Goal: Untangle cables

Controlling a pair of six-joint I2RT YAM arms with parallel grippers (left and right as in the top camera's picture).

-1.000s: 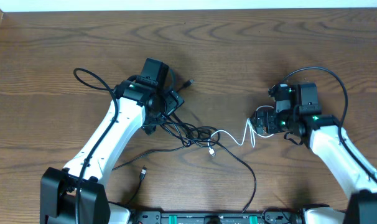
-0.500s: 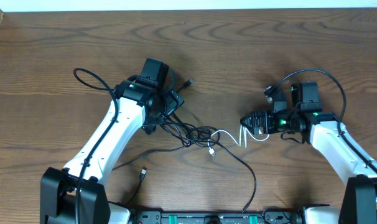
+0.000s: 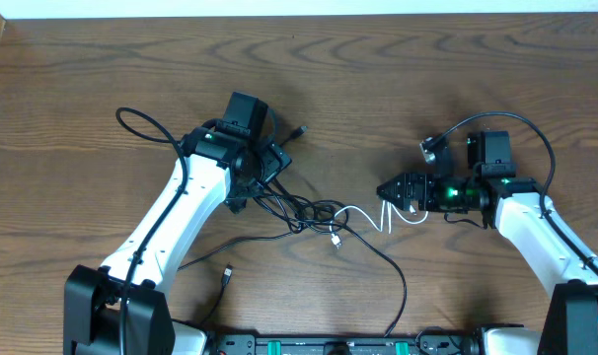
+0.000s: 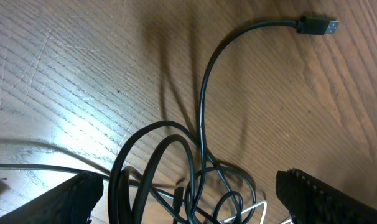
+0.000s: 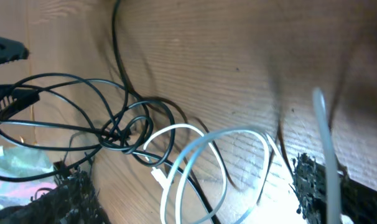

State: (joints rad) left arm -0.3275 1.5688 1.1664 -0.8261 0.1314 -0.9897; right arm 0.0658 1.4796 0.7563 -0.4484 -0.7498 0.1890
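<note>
The cables (image 3: 301, 209) are seen in a loose tangle on the wooden tabletop (image 3: 378, 79), between the two arms. The left gripper (image 3: 261, 176) is held over the tangle's left edge with its jaws spread wide. Black loops are seen lying between them on the wood, and nothing is gripped. One black cord is run up from the tangle to a plug (image 4: 318, 25) lying apart. The right gripper (image 3: 388, 190) is pointed left at the white cable (image 3: 356, 210), jaws likewise fully apart. White loops are framed between its fingers (image 5: 70, 196), but none is clamped. Another black plug (image 3: 227, 274) is seen lying near the front edge.
</note>
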